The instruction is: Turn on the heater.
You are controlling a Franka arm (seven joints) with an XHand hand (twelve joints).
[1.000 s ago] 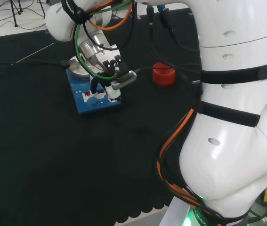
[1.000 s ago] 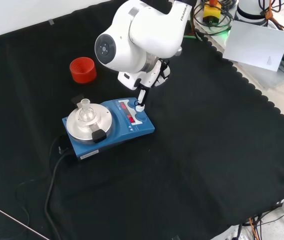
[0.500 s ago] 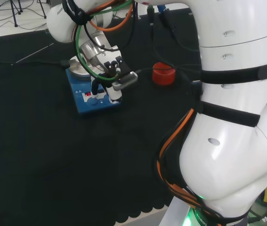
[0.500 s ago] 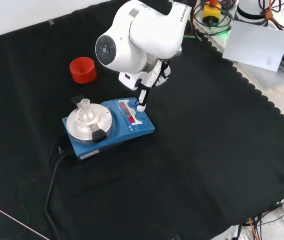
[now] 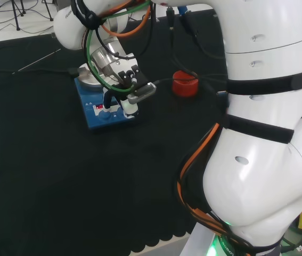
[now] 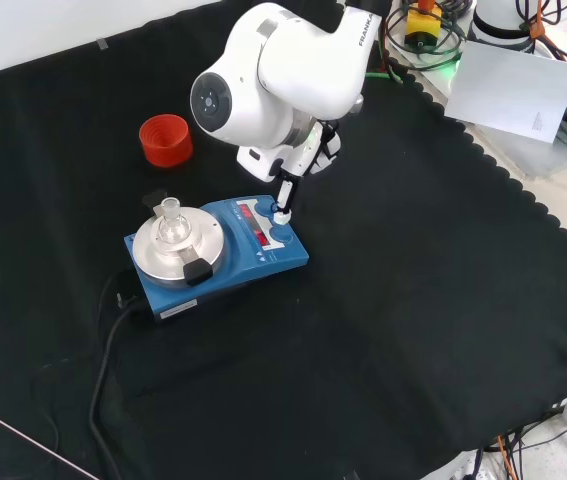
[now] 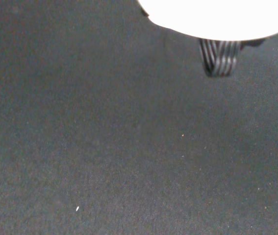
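Observation:
The heater point(image 6: 248, 268) is a blue box with a round silver plate point(image 6: 153, 255) and a red-lit front panel; a small clear flask point(image 6: 170, 214) stands on the plate. My hand point(image 6: 306, 152) hangs under the arm's big white link, over the panel end. One straight finger point(image 6: 282, 196) points down with its white tip on or just above a knob at the panel's far end. In the head view the hand point(image 5: 125, 76) sits over the heater point(image 5: 98, 120), fingertips point(image 5: 130, 107) down at its right front corner. It holds nothing.
A red ribbed ring point(image 6: 166, 139) stands on the cloth beyond the heater, to the right of it in the head view point(image 5: 185, 84). The heater's black cable point(image 6: 106, 352) runs toward the cloth's near edge. A thin rod point(image 6: 33, 444) lies at the lower left.
The arm and hand have barely moved; the pointing fingertip stays at the heater's panel. The heater and flask have not moved.

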